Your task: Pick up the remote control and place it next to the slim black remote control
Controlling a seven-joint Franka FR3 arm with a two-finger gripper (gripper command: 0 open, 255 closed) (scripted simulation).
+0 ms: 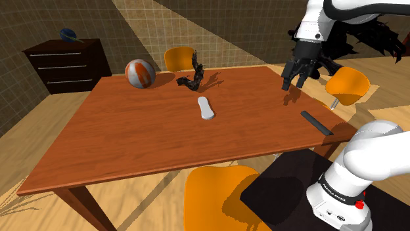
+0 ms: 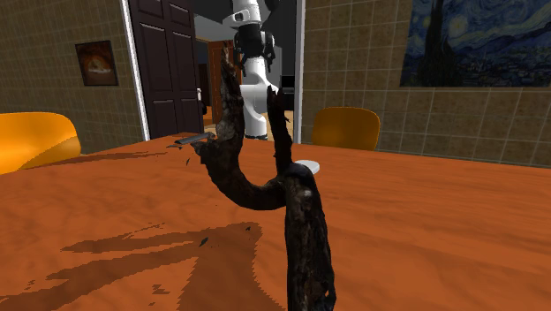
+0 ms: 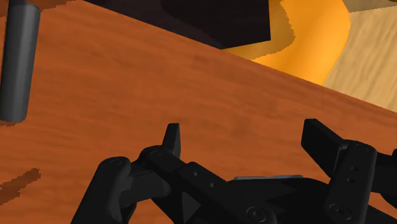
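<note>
Shoulder view: the white remote (image 1: 205, 108) lies mid-table (image 1: 118, 131), well apart from the slim black remote (image 1: 317, 123) near the edge, and the gripper (image 1: 294, 83) hovers above the far side. Second exterior view: a dark twisted branch thing (image 2: 305, 230) hides most of the white remote, leaving just a sliver. Wrist view: the fingers stand apart holding nothing, and the slim remote is cut off at the frame edge.

White remote (image 2: 309, 165) mostly hidden behind dark branch (image 2: 305, 238); slim remote (image 3: 18, 63) cut off by pic edge.

Wood-grain table (image 1: 131, 138) (smooth); rough dark branch (image 2: 305, 230); matt slim remote (image 3: 16, 63).
</note>
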